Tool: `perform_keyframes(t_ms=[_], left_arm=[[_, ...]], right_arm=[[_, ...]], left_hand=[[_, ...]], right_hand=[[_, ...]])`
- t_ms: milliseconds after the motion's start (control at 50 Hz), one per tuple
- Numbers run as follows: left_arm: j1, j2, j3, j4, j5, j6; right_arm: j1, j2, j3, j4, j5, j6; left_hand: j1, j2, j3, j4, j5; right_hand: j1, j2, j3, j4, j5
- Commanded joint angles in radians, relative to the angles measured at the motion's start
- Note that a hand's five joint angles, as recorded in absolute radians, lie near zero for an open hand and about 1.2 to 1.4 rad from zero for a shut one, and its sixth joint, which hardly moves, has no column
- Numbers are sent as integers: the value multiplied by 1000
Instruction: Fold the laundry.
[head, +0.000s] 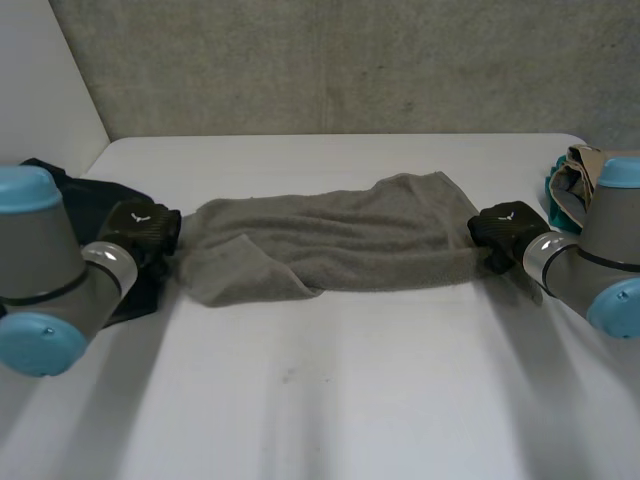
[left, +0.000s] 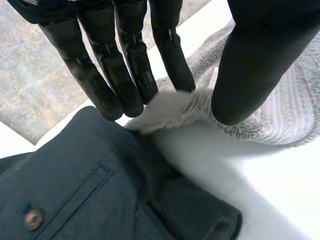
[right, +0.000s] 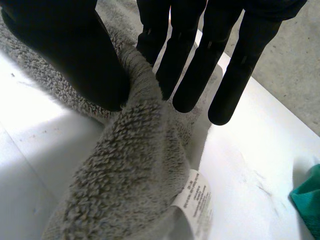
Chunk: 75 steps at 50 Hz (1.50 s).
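My left hand (left: 125, 65) pinches one short end of the grey towel (head: 330, 240) between straight fingers and thumb, just beside a dark garment (left: 75, 190). My right hand (right: 75, 55) pinches the opposite end the same way, near the care label (right: 195, 200). The towel lies stretched across the worktop (head: 350, 400), one near corner flopped over. I judge the two-ended hold is meant to draw it flat for folding.

Grey, blue-capped arms (head: 45, 250) end in a black left hand (head: 142, 228) and right hand (head: 508, 228), each white-marked.
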Motion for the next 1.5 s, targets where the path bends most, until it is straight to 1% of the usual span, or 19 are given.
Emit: perform_keyframes(t_ms=[20,100,260,400,540,620,700,820,880,900,960,1000,1060,1140,1220,1320,1380,1440,1500], left_arm=[[13,74,2,-133,1,81],[19,104,25,-185,2,120],[-8,109,151,-188,77,71],[-86,-44,314,-202,200,42],[-131,-254,519,-346,254,110],[-146,-360,642,-460,292,172],[-163,-437,728,-533,306,203],[-182,-483,762,-549,291,218],[-191,-491,765,-547,286,227],[-195,-492,771,-547,280,238],[-200,-486,783,-544,253,246],[-200,-471,799,-530,194,238],[-191,-436,817,-477,89,217],[-175,-390,825,-350,13,184],[-162,-356,876,-122,15,167],[-154,-276,943,184,-68,106],[-159,-217,929,328,-114,45],[-171,-169,889,401,-133,3],[-177,-134,828,401,-119,-11]], right_arm=[[7,-11,1,15,17,-12],[19,-41,1,49,17,-12],[50,-149,1,108,8,8],[77,-259,4,144,-6,47],[96,-342,4,148,-6,115],[104,-380,-13,150,-6,153],[110,-416,-48,150,-15,187],[122,-451,-108,159,-24,239],[125,-454,-129,167,-27,248],[124,-449,-143,171,-26,248],[117,-443,-160,178,-23,245],[107,-420,-177,179,-17,236],[85,-385,-195,185,3,216],[68,-318,-228,187,34,186],[61,-210,-342,173,88,169],[77,-84,-595,-23,230,256],[87,-86,-607,-184,272,345],[107,-104,-565,-340,272,409],[122,-138,-484,-396,258,409]], left_hand=[[-246,-255,-262,-258,-260],[-698,-707,-714,-710,-712],[-651,-660,-667,-663,-665],[-416,-425,-432,-428,-430],[-160,-169,-176,-172,-174],[-195,-204,-211,-207,-209],[-362,-371,-378,-374,-377],[-354,-363,-370,-366,-368],[-181,-190,-197,-194,-196],[72,63,56,60,58],[467,458,451,455,453],[524,515,508,512,510],[524,515,508,512,510],[524,515,508,512,510],[524,515,508,512,510],[524,515,508,512,510],[524,515,508,512,510],[524,515,508,512,510],[524,515,508,512,510]], right_hand=[[254,213,209,202,235],[254,213,209,202,235],[254,213,209,202,235],[254,213,209,202,235],[254,213,209,202,235],[254,213,209,202,235],[254,213,209,202,235],[254,213,209,202,235],[254,213,209,202,235],[254,213,209,202,235],[254,213,209,202,235],[254,213,209,202,235],[254,213,209,202,235],[254,213,209,202,235],[254,213,209,202,235],[254,213,209,202,235],[254,213,209,202,235],[254,213,209,202,235],[254,213,209,202,235]])
